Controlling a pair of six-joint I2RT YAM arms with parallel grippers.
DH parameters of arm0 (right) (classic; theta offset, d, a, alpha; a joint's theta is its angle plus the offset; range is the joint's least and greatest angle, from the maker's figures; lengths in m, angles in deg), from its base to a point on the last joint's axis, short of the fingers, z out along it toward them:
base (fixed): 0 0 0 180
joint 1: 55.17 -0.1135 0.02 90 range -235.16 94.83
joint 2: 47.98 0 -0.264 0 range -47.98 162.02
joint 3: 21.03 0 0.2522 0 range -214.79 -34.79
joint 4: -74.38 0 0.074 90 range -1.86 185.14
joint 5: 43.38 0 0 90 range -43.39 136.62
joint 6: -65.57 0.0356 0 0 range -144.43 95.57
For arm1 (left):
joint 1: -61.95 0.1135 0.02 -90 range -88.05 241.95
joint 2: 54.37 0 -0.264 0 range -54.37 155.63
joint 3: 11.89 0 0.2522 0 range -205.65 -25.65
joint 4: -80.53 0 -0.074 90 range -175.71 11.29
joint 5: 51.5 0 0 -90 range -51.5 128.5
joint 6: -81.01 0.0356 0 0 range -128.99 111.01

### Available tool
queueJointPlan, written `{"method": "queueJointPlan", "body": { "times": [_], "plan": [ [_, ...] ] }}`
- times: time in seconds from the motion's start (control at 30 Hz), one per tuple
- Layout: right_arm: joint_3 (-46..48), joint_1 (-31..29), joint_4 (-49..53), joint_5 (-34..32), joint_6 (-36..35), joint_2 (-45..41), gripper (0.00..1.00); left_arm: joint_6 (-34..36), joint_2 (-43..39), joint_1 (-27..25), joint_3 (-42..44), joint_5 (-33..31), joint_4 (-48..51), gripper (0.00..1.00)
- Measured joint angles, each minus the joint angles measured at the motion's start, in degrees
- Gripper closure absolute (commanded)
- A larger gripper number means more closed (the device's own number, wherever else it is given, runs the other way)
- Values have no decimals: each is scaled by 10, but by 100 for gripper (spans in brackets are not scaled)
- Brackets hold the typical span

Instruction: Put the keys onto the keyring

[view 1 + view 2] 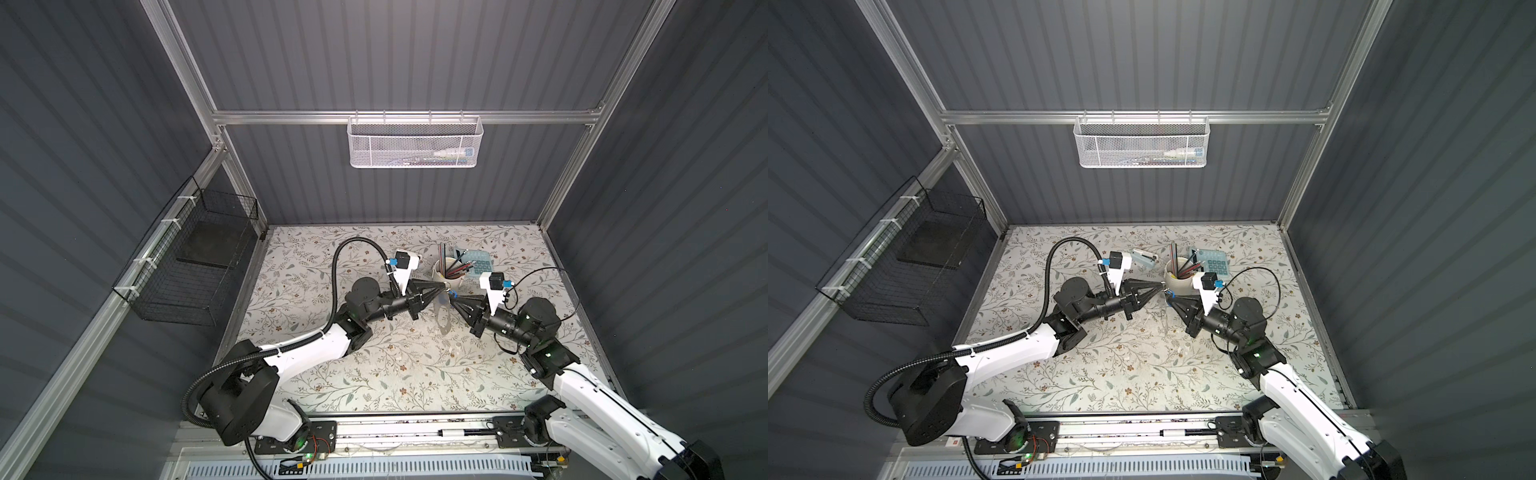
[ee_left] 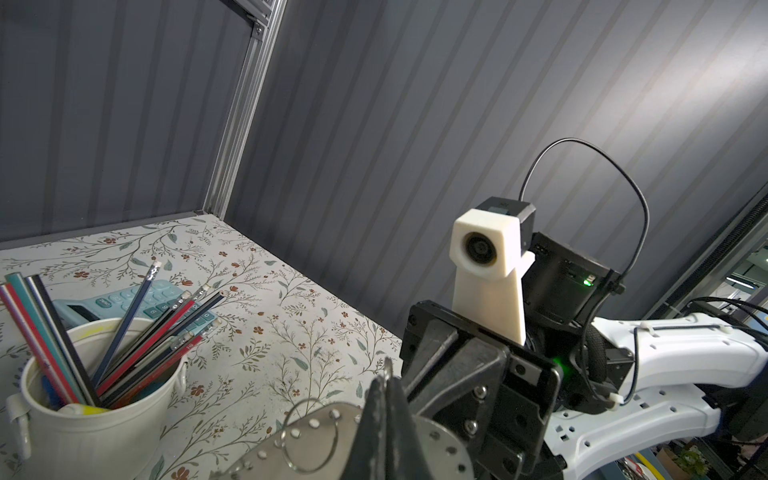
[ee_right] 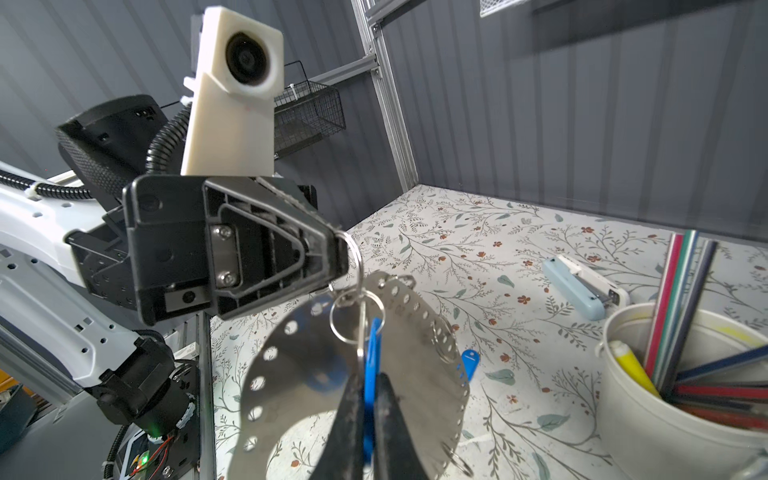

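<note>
Nearest in the right wrist view, the right end effector (image 3: pixel 370 388) is clamped on one blue key (image 3: pixel 372 345), right at the keyring (image 3: pixel 291 374). The left end effector (image 3: pixel 334 253) is closed on the keyring's rim and holds it above the counter (image 3: pixel 519 232). I judge this key is not yet threaded. Only this view shows a second key (image 3: pixel 469 362) beyond the rim; whether it already hangs there I cannot tell.
</note>
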Motion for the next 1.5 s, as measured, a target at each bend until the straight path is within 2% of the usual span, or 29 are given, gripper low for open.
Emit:
{"method": "queueJointPlan", "body": {
  "times": [0.73,0.93,1.07,1.27,1.33,1.43,1.5],
  "plan": [
    [-14,0,12,-19,-3,-24,90,-1,2,0,0,13,0,100],
    [-14,0,12,-30,2,-24,85,1,1,0,0,12,5,100],
    [-3,0,12,-40,6,-33,78,4,1,0,0,12,15,100],
    [29,0,13,-73,19,-60,61,4,1,2,0,12,17,100],
    [37,0,13,-95,22,-72,53,5,1,4,0,12,17,100],
    [45,0,13,-138,32,-86,49,5,1,5,0,12,17,100],
    [46,1,14,-161,38,-89,41,6,1,8,0,12,18,100]
  ]
}}
